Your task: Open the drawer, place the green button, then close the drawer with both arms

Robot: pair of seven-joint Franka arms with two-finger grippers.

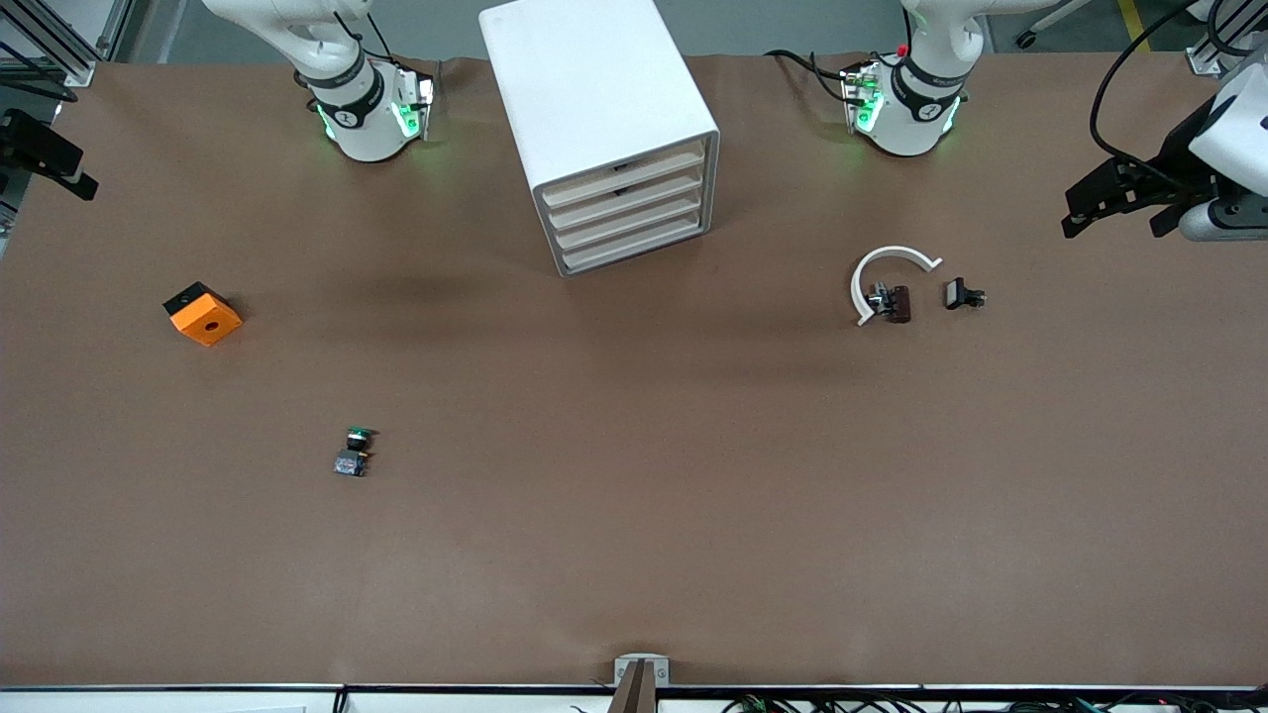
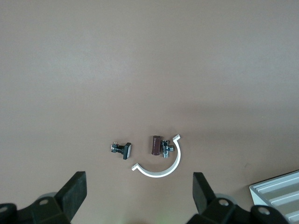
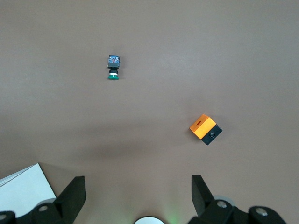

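The white cabinet [image 1: 594, 109] stands between the two arm bases. Its drawer [image 1: 634, 252], the lowest of four trays, is shut. The button [image 1: 355, 452], with its green cap and dark body, lies on the table toward the right arm's end, nearer the front camera than the orange block; it also shows in the right wrist view [image 3: 113, 67]. My left gripper [image 2: 140, 196] is open and empty, high over the white arc; it shows at the edge of the front view [image 1: 1111, 210]. My right gripper [image 3: 138, 196] is open and empty, high over the table near its own base.
An orange block with a hole [image 1: 202, 313] lies toward the right arm's end. A white arc [image 1: 885, 273] with a black-brown part [image 1: 894, 303] inside it and a small black part [image 1: 963, 294] beside it lie toward the left arm's end. The table's front edge carries a bracket [image 1: 641, 671].
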